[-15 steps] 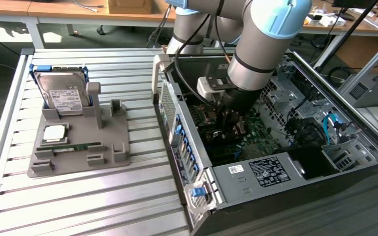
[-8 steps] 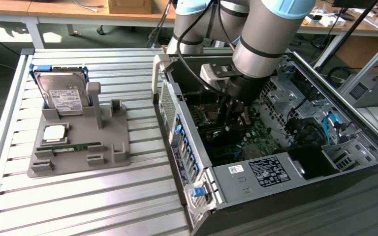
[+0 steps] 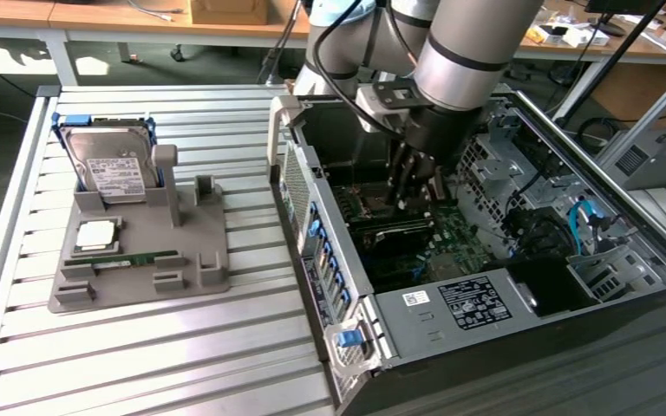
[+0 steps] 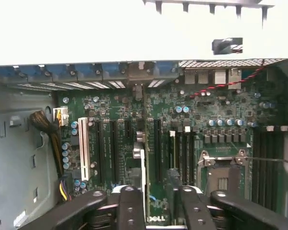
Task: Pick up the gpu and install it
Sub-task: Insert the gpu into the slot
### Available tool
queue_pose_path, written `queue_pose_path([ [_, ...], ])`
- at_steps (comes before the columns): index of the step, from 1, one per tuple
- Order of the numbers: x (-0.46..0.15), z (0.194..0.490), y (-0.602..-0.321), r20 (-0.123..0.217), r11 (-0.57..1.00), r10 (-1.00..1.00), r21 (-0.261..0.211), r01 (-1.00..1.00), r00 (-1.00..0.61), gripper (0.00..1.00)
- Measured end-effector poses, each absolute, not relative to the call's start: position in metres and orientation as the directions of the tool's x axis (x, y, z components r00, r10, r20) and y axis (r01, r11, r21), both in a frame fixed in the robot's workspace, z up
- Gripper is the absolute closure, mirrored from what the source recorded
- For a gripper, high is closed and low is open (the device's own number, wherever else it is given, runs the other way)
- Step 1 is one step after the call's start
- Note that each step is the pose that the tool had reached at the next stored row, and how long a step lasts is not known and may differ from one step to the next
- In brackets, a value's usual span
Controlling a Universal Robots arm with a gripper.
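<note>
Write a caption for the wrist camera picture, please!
The gripper is closing above the green motherboard inside the open computer case.

You see a silver-grey tubular arm [image 3: 466, 52] with black joint bands, black cables alongside, and a black gripper [image 4: 156, 201] whose linkage fingers [image 4: 129, 206] carry round rivets.

Tool [image 3: 412, 192] inside open computer case [image 3: 449, 312] (hard drive [image 3: 111, 165] aside)
</note>
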State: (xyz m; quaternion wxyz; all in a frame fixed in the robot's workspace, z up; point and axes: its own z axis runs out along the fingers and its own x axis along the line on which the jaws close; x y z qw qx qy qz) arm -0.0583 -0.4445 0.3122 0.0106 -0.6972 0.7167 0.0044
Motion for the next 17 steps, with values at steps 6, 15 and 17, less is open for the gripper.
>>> queue_pose_path([
  [6,-0.058,0.312,-0.442,-0.021,0.027,-0.999,-0.008,-1.000,-0.027,0.90],
  [15,-0.011,0.309,-0.442,-0.020,0.023,-1.000,0.023,-0.999,-0.024,0.90],
  [17,0.000,0.308,-0.443,-0.020,0.023,-1.000,0.030,-0.999,-0.024,0.90],
])
